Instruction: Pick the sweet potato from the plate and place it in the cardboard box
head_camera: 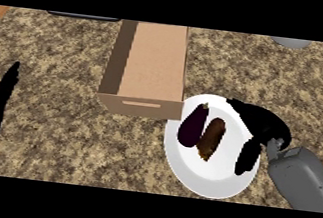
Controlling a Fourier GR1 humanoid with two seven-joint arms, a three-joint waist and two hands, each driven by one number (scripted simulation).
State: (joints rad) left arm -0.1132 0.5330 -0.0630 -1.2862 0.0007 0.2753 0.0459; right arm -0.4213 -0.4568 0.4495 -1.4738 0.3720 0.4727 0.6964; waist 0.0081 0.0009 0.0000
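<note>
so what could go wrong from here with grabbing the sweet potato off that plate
The eggplant lies right beside the sweet potato on the plate, so the right hand, coming in from the right side, may nudge or catch the eggplant instead. The cardboard box stands against the plate's rim, and its near wall is tall; a low carry could knock the sweet potato against that wall.
</note>
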